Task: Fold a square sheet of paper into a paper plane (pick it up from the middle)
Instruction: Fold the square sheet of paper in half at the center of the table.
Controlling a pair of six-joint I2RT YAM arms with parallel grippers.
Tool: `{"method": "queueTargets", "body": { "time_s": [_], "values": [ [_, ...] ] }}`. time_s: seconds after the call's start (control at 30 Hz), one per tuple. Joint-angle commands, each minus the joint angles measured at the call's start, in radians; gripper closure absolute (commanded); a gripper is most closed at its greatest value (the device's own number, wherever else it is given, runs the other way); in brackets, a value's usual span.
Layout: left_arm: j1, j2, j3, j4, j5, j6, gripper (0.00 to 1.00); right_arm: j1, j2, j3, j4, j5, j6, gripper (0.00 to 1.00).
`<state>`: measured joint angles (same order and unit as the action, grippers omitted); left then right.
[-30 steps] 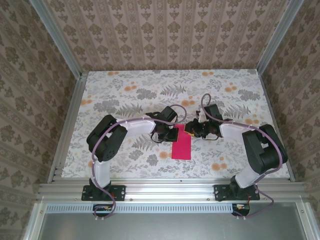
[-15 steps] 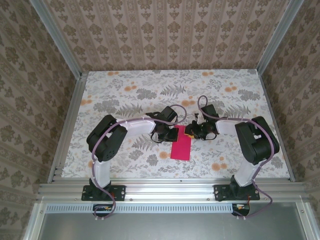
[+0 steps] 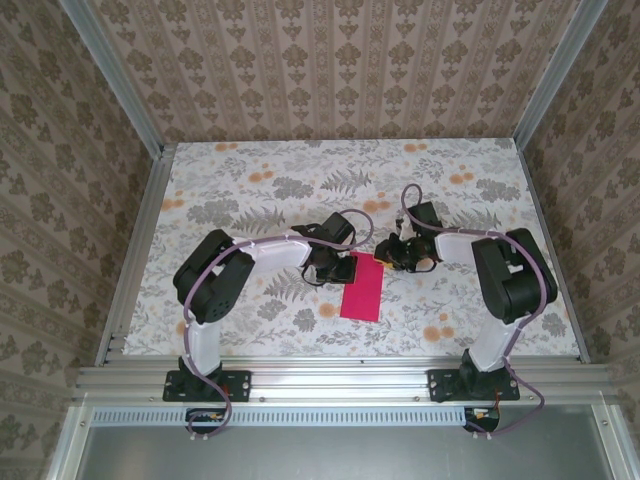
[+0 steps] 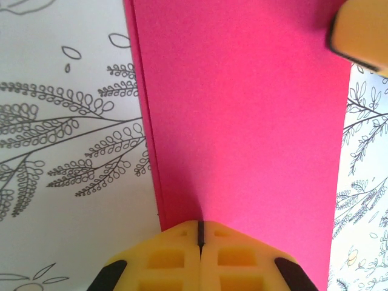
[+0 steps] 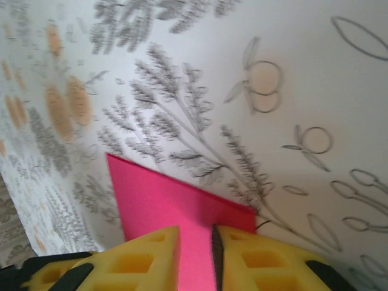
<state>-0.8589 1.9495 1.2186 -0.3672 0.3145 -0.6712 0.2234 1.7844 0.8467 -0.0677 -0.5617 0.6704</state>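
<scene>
**Folded sheet pinned at one side: slip and skew are the risks**

Since the earlier frames the right gripper (image 3: 393, 256) has edged to the right, off the far right corner of the sheet of paper (image 3: 365, 290), so more of that far edge is bare. The left gripper (image 3: 340, 266) and the sheet lie where they did.

The sheet sits mid-table (image 3: 250, 190) between the two grippers as a narrow rectangle running toward the near edge. The left wrist view shows two layers along its left edge (image 4: 242, 121), so it looks folded once.

The left gripper (image 4: 199, 242) has its jaws fully together, tips on the sheet near its left edge. Whether they pinch the paper or only press on it I cannot tell.

The right gripper (image 5: 195, 245) is parted by a narrow slit with red paper (image 5: 176, 200) showing through, and it seems to hold nothing.

The likely trouble is that the sheet is held at a single spot. A sideways push from the right fingers could pivot it about the left tips. It could also slide the top layer over the lower one, which would set the next crease crooked. Closing on both layers at the corner could crumple or tear paper this thin.
</scene>
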Motion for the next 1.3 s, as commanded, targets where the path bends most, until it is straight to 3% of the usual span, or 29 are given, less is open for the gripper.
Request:
{"method": "queueTargets", "body": {
  "time_s": [0.0,0.3,0.83,1.1,1.27],
  "values": [
    [-0.009,0.028,-0.02,-0.084,-0.043,0.026,1.0,-0.011,0.033,-0.002,-0.026,0.062,-0.03,0.77],
    [-0.009,0.023,-0.029,-0.085,-0.045,0.028,1.0,-0.013,-0.069,0.058,-0.043,-0.02,-0.015,0.77],
    [-0.012,0.021,-0.019,-0.093,-0.045,0.032,1.0,-0.039,0.063,0.008,0.028,0.008,0.0,0.77],
    [-0.013,0.012,-0.018,-0.095,-0.048,0.03,1.0,-0.05,-0.107,0.02,-0.04,-0.051,-0.013,0.76],
    [-0.014,0.012,-0.008,-0.095,-0.049,0.032,1.0,-0.027,-0.225,-0.119,0.047,-0.089,0.062,0.76]
  ]
}}
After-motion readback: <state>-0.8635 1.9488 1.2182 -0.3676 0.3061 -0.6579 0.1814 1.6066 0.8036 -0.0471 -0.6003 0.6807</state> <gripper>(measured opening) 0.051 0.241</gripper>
